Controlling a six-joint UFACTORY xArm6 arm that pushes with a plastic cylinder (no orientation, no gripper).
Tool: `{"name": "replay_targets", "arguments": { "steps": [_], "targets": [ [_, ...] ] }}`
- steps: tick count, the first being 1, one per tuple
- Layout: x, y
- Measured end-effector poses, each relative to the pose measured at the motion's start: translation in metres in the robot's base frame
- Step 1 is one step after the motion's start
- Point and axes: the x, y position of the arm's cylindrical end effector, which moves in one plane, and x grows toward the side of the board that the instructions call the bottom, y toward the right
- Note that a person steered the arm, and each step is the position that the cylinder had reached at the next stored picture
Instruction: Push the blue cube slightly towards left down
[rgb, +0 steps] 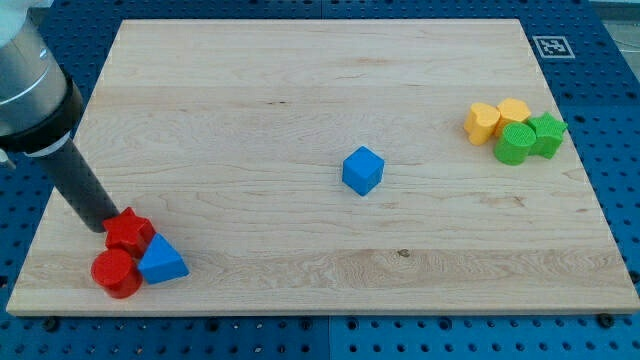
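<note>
The blue cube (362, 170) sits alone near the middle of the wooden board (300, 90). My tip (106, 226) is far off at the view's lower left, touching the top left of a red star block (129, 230). The rod rises from there to the view's upper left. The tip is well apart from the blue cube, to its left and lower down.
A red cylinder (115, 273) and a blue triangular block (161, 262) lie below the red star. At the view's right, two yellow blocks (483, 121) (514, 112) and two green blocks (516, 144) (547, 133) sit clustered together.
</note>
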Motion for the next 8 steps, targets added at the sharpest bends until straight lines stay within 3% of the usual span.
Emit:
{"name": "replay_targets", "arguments": {
  "steps": [1, 2, 4, 6, 7, 8],
  "targets": [
    [-0.047, -0.002],
    [-0.102, 0.031],
    [-0.173, 0.204],
    [-0.121, 0.318],
    [-0.087, 0.308],
    [-0.039, 0.236]
  ]
}}
